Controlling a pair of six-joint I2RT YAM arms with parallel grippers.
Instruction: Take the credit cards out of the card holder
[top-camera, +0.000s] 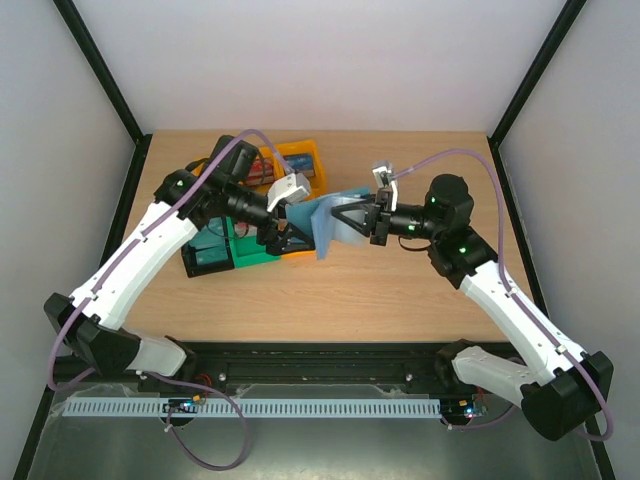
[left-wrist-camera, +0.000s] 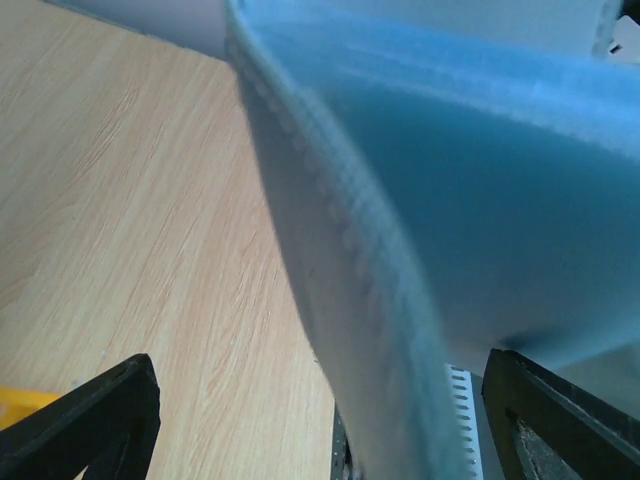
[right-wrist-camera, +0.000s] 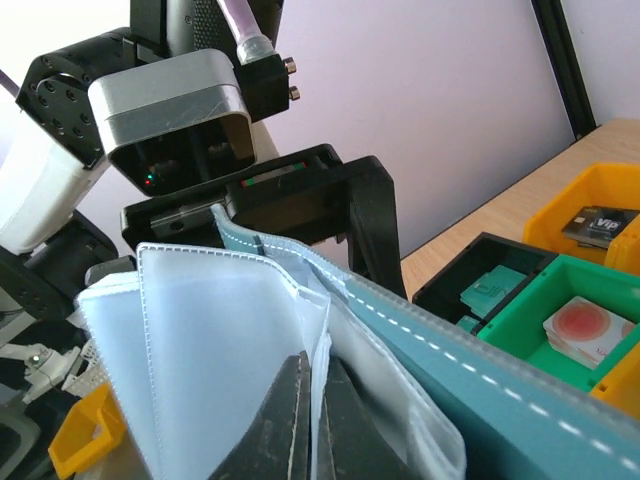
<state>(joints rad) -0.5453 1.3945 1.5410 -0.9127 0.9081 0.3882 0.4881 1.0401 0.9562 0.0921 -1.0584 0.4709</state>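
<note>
Item: the card holder, teal-blue, opened out and held clear of the table at its middle, just right of the green bin. Long axis: roughly across the table, running from the left gripper to the right gripper. The holder stands on edge, and its pale sleeves fan toward the right arm's side. Right gripper: fingers pinched together on one pale sleeve. Left gripper: jaws wide apart, with the stitched teal cover passing between them; whether either finger touches it cannot be told. Nearby: a white-and-red card lies in the green bin, a dark card lies in the orange bin, and a teal card lies in the black bin.
</note>
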